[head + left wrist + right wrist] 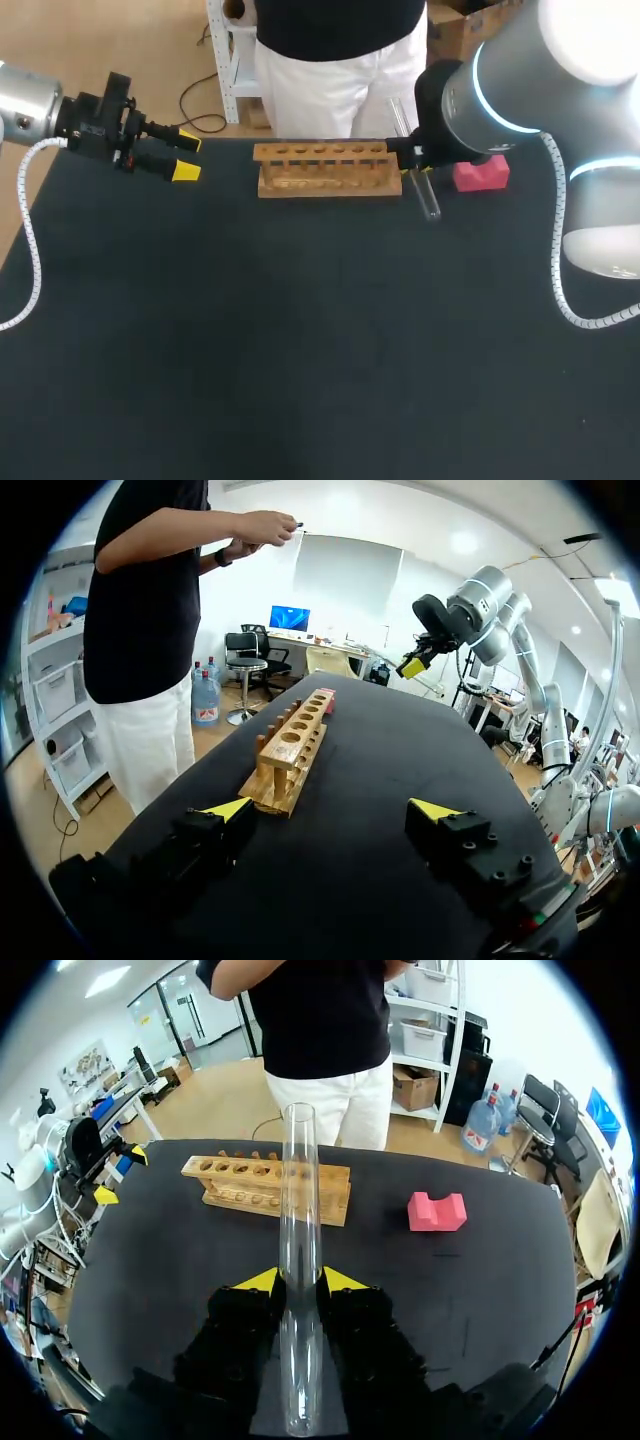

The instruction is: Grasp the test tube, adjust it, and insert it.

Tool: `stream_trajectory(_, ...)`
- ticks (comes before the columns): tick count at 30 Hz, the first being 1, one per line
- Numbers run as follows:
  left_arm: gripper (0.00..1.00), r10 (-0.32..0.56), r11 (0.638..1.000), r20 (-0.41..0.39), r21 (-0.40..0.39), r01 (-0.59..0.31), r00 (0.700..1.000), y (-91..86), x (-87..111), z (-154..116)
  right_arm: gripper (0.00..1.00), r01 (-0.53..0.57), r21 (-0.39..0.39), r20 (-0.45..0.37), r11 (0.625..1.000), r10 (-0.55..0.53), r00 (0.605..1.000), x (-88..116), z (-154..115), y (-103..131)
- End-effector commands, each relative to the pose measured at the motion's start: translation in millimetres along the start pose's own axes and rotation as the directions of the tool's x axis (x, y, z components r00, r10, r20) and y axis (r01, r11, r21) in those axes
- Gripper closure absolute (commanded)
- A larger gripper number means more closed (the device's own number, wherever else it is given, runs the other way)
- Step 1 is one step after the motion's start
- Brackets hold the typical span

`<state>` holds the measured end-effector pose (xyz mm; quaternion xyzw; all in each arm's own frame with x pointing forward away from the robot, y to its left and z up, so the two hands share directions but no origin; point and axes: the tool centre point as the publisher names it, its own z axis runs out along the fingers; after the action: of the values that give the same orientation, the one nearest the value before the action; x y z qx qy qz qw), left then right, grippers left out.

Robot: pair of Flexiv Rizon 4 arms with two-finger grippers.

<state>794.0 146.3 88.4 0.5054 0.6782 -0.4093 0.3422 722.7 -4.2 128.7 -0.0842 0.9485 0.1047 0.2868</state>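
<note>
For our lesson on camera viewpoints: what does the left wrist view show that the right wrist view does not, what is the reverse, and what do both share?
Only the left wrist view shows the left tool close up: fingers wide apart, nothing between them. Only the right wrist view clearly shows the test tube, gripped between the yellow-tipped fingers of the right tool; in the left view I cannot make it out. Both show the wooden test tube rack on the black table, and the other arm's tool far off.

Left end effector (331, 808) (fingers apart), rack (293, 750) ahead; black table (350, 885)
</note>
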Motion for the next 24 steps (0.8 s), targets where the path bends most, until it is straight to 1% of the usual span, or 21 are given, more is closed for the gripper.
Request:
stream_trajectory(1, 0.00, 0.001, 1.000, 0.000, 0.002, -0.001, 1.000, 1.0, 0.6, 0.2, 1.00, -0.001, 0.003, 0.008, 1.000, 0.001, 1.000, 2.0, -0.4, 0.0)
stream_trajectory(17, 0.00, 0.001, 1.000, 0.000, 0.002, -0.001, 1.000, 1.0, 0.6, 0.2, 1.00, -0.001, 0.003, 0.008, 1.000, 0.001, 1.000, 2.0, -0.4, 0.0)
stream_trajectory(19, 0.00, 0.001, 1.000, 0.000, 0.002, -0.001, 1.000, 1.0, 0.6, 0.2, 1.00, -0.014, 0.001, 0.020, 1.000, 0.014, 1.000, -0.9, 6.8, 1.3)
stream_trajectory(22, 0.00, 0.001, 1.000, 0.000, 0.002, -0.001, 1.000, 1.0, 0.6, 0.2, 1.00, -0.012, 0.022, 0.029, 1.000, 0.012, 1.000, -5.4, 19.3, 5.6)
stream_trajectory(24, 0.00, 0.001, 1.000, 0.000, 0.002, -0.001, 1.000, 1.0, 0.6, 0.2, 1.00, -0.011, 0.055, 0.025, 0.998, 0.009, 1.000, -7.6, 27.6, 8.4)
